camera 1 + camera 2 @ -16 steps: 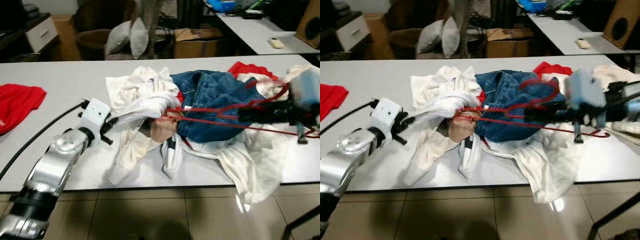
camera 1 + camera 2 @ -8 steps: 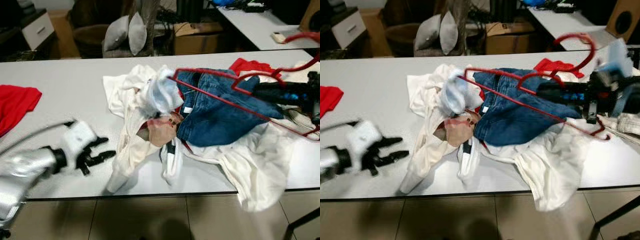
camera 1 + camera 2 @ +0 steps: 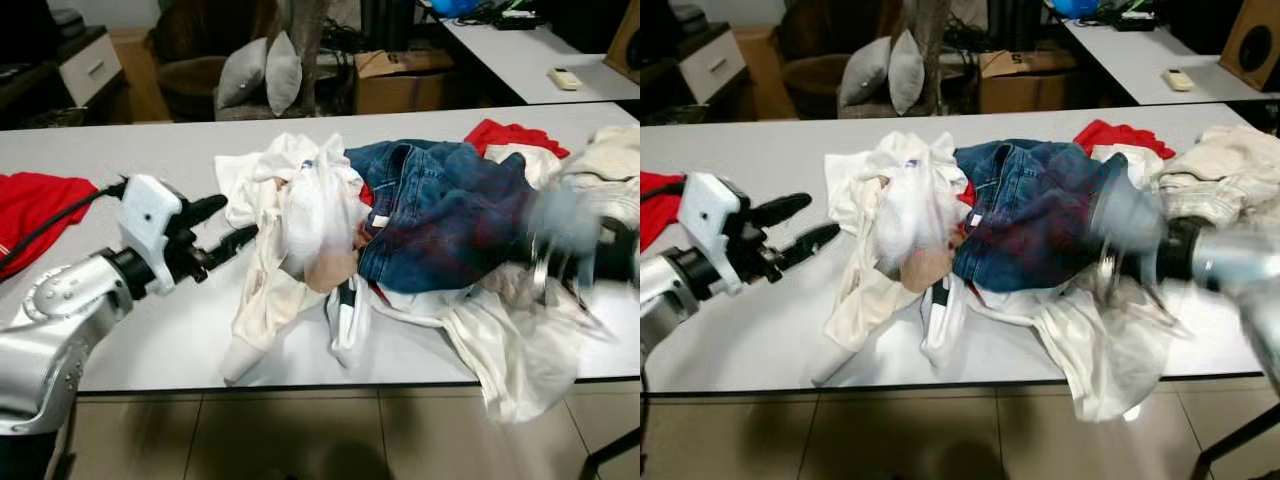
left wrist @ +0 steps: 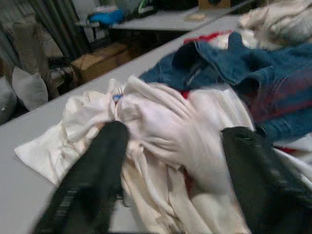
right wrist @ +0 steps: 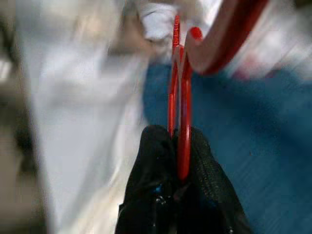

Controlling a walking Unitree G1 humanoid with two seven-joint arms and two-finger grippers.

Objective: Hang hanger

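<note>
A white table (image 3: 150, 330) is heaped at centre frame with white shirts (image 3: 290, 215) and jeans (image 3: 440, 215), cushions (image 3: 262, 72) are seen behind, the left gripper (image 3: 790, 226) is spread wide beside the heap, and the red hanger (image 5: 181, 92) is pinched in the blurred right gripper (image 5: 180, 168).

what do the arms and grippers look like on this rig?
Left arm: silver metal shell, black joint collar, white boxy wrist block, black cable trailing behind it. Left gripper: two long black fingers. Right arm: motion-blurred, silver-grey with a black band. Right gripper: black textured fingers.
</note>
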